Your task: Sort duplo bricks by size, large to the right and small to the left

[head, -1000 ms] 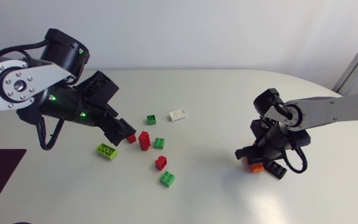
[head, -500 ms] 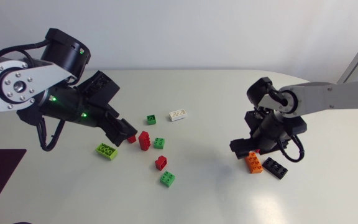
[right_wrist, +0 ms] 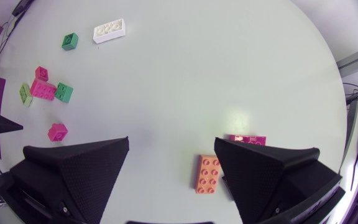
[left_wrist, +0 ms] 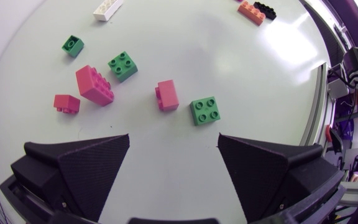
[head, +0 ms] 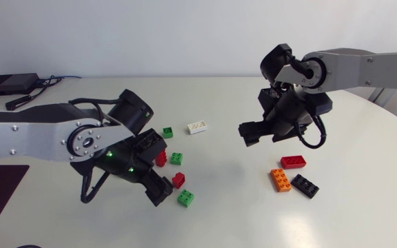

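Note:
Ahead of my open left gripper [left_wrist: 174, 149] [head: 158, 179] lie a small red brick [left_wrist: 167, 95] [head: 178, 180] and a green square brick [left_wrist: 204, 111] [head: 185, 198], neither touched. Beyond them sit a large red brick [left_wrist: 94, 85], a tiny red brick [left_wrist: 66, 103], another green brick [head: 176, 158], a small green brick [head: 167, 132] and a white brick [head: 198, 127]. My right gripper [head: 262, 132] [right_wrist: 171, 162] hangs open above the table. At the right lie a red long brick [head: 293, 162], an orange brick [head: 280, 180] [right_wrist: 208, 173] and a black brick [head: 304, 186].
A lime brick [right_wrist: 25, 93] shows only in the right wrist view, beside the red cluster; my left arm hides it from above. Bare tabletop [head: 226, 172] separates the two groups. The table's back edge curves at the right.
My right gripper opened, leaving the bricks at the right, then rose and drew back toward the middle. My left arm swung forward, its gripper now beside the small red and green bricks.

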Robot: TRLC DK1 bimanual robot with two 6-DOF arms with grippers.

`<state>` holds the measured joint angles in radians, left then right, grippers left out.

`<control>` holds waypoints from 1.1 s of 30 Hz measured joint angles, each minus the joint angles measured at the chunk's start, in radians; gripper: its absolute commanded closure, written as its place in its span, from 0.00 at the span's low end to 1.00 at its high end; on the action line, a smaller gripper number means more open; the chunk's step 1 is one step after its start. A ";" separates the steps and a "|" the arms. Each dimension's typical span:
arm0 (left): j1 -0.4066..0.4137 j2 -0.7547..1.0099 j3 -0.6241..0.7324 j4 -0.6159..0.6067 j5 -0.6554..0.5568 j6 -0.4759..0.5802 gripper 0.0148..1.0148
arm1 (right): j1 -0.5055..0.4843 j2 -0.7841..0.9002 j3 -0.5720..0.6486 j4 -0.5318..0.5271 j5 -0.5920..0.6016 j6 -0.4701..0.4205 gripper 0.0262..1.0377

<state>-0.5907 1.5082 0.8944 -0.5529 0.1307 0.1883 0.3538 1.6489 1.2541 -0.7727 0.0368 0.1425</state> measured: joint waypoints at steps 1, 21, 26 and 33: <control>0.000 0.011 0.003 0.001 -0.004 -0.010 0.02 | 0.000 0.000 0.000 0.000 0.000 0.000 0.05; -0.048 0.295 0.202 0.064 -0.024 -0.112 0.02 | -0.014 0.000 -0.060 0.017 0.000 0.000 0.05; -0.054 0.332 0.218 0.067 -0.041 -0.123 0.02 | -0.029 0.000 -0.067 0.017 -0.003 0.000 0.05; -0.046 0.344 0.218 0.068 -0.064 -0.127 0.13 | -0.040 0.000 -0.072 0.021 -0.003 0.000 0.05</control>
<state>-0.6369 1.8519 1.1122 -0.4850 0.0666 0.0616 0.3138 1.6489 1.1816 -0.7521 0.0334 0.1421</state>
